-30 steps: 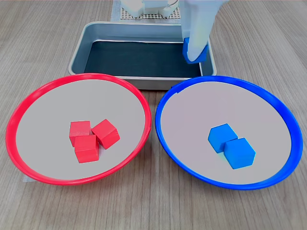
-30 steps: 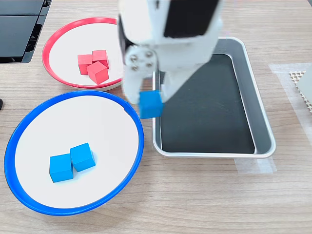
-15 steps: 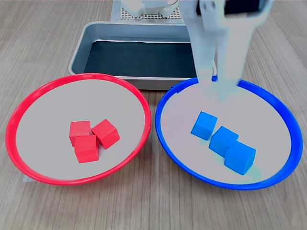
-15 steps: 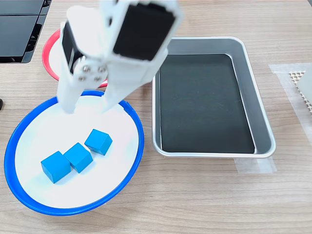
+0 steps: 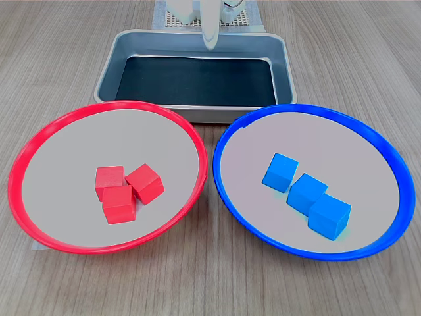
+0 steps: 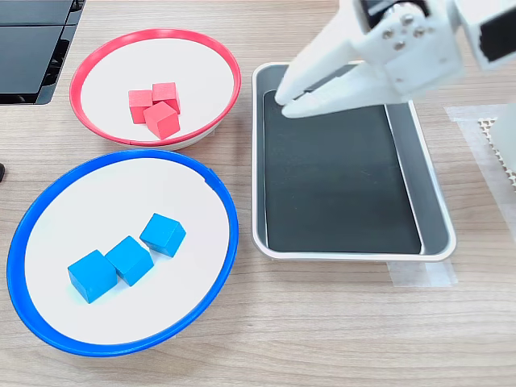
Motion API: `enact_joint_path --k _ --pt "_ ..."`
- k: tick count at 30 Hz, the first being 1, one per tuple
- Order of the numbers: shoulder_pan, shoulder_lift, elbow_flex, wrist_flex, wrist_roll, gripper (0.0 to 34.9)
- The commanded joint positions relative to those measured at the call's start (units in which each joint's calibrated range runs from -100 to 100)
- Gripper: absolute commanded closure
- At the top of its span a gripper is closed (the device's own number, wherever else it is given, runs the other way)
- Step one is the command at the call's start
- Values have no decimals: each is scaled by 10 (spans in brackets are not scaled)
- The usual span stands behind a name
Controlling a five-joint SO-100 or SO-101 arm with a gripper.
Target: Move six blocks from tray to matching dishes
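Observation:
Nothing lies on the black base of the silver tray [image 5: 105, 74] [image 6: 436, 234]. The red-rimmed dish [image 5: 14, 172] [image 6: 77, 79] holds three red blocks [image 5: 119, 205] [image 6: 162, 119] clustered together. In the blue-rimmed dish [image 5: 389, 150] [image 6: 230, 219], three blue blocks [image 5: 306, 192] [image 6: 130, 260] sit in a loose row. My white gripper [image 6: 288, 102] [image 5: 209, 41] hangs over the tray's end nearest the red dish in the second exterior view. Its fingertips meet, so it is shut, and it holds nothing.
The arm's base [image 5: 197, 9] and a white mesh pad [image 6: 493, 129] sit just beyond the tray. Black flat objects [image 6: 28, 48] lie at the second exterior view's top left. The dishes stand side by side on the wooden table, almost touching.
A second ago the gripper carried a blue block from the tray. Half a second ago it stood open over the blue dish with that block dropped. Now it is back over the tray, shut.

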Motion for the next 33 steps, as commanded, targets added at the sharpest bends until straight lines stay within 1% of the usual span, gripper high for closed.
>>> enact_joint_path --k 1,3,5,8,33 --pt "14 -174 112 42 1 349" --pt "16 -216 134 80 1 349" --pt "12 -257 134 146 -3 349" --pt "6 -314 134 214 -18 349" --pt "10 -314 134 215 -21 346"
